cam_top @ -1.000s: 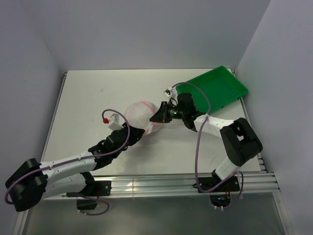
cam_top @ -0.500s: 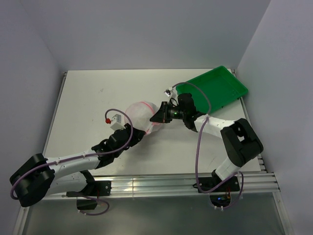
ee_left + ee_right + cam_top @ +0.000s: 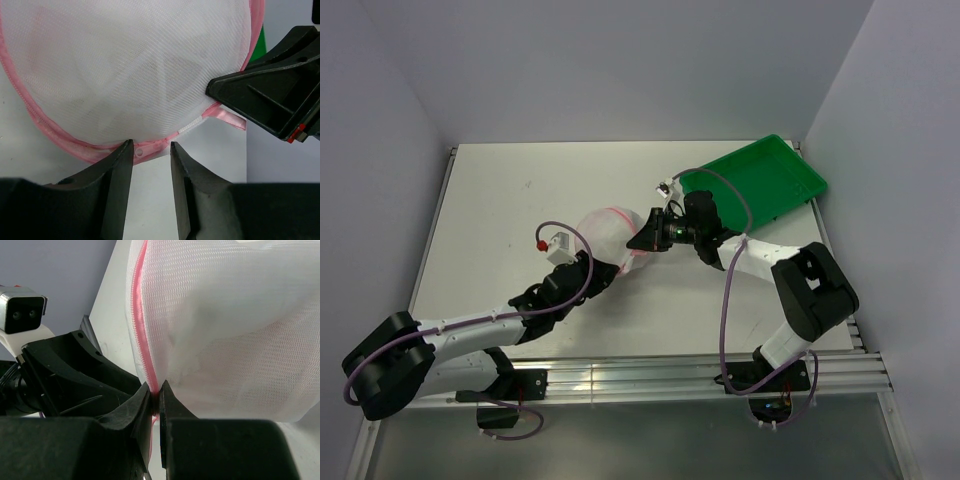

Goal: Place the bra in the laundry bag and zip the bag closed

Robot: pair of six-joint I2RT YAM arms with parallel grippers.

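The bag (image 3: 610,232) lies mid-tabletop (image 3: 500,200), with a pale shape inside that is probably the bra, so zipping looks to be the step in hand. The right claw (image 3: 156,392) is clamped on the pink rim (image 3: 142,340) at the bag's 4 o'clock, while the left claw (image 3: 151,148) stands apart, straddling the rim at 6 o'clock without gripping. The left claw should probably close on the rim first as an anchor. The right can then draw along the rim's curve, not away from it, lest the light bag slide or the mesh catch.
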